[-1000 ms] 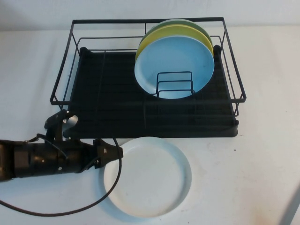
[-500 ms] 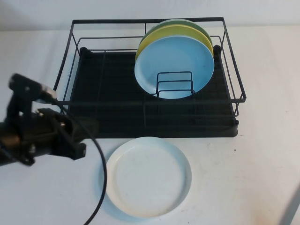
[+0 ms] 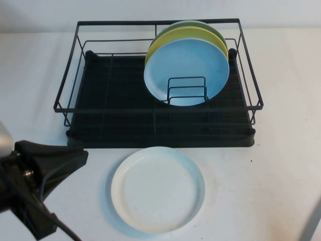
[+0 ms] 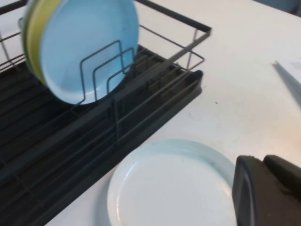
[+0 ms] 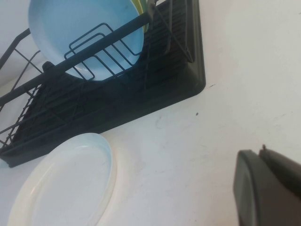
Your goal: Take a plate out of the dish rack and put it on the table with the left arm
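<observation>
The white plate [image 3: 158,189] lies flat on the white table [image 3: 281,165], just in front of the black dish rack [image 3: 160,133]. It also shows in the left wrist view [image 4: 169,188] and the right wrist view [image 5: 61,183]. My left arm [image 3: 40,186] is raised at the table's front left, clear of the plate. My left gripper [image 4: 263,162] is shut and empty, above the table beside the plate's rim. My right gripper [image 5: 261,153] is shut and empty over bare table to the right of the rack.
A light blue plate [image 3: 186,68], a yellow plate [image 3: 165,37] and a green one [image 3: 200,24] stand upright in the rack's right half. The rack's left half holds nothing. A grey edge [image 3: 313,223] crosses the front right corner.
My left arm has pulled back from the white plate toward the front left and risen closer to the camera. The plate stays flat on the table.
</observation>
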Robot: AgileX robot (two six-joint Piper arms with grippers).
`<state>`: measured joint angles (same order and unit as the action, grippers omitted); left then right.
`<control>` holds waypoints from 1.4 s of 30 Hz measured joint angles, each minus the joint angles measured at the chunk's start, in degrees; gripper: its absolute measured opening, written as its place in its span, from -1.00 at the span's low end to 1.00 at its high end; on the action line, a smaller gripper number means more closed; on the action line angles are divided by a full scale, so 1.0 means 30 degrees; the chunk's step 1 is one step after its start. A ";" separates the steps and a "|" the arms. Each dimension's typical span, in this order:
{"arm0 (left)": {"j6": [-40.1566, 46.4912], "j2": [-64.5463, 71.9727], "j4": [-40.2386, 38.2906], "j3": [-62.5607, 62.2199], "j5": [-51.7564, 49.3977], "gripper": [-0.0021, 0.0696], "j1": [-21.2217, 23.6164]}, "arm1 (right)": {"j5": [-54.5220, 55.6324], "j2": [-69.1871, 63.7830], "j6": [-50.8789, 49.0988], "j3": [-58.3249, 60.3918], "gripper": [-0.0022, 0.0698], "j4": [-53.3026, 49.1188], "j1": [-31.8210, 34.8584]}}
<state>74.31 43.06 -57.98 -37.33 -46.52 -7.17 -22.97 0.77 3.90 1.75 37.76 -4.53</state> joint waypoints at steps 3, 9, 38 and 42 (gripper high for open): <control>-0.0080 -0.0460 0.0151 0.0031 -0.0145 -0.94 0.0000 | 0.0000 0.0000 0.0000 0.0000 -1.00 0.0000 0.0000; -0.0353 -0.0856 0.1075 0.0025 0.0166 -0.94 0.0000 | 0.0000 0.0000 0.0000 0.0000 -1.00 0.0000 0.0000; -2.1098 -1.2987 1.5279 0.9552 0.9703 -0.95 0.0000 | 0.0000 0.0000 0.0000 0.0000 -1.00 0.0000 0.0000; -2.1577 -1.4484 1.6819 1.1103 1.0235 -0.95 0.0000 | 0.0000 0.0000 0.0000 0.0000 -1.00 0.0000 0.0000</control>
<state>9.58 -0.39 -7.52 -4.02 -15.82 -7.17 -22.97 0.77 3.90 1.75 37.76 -4.53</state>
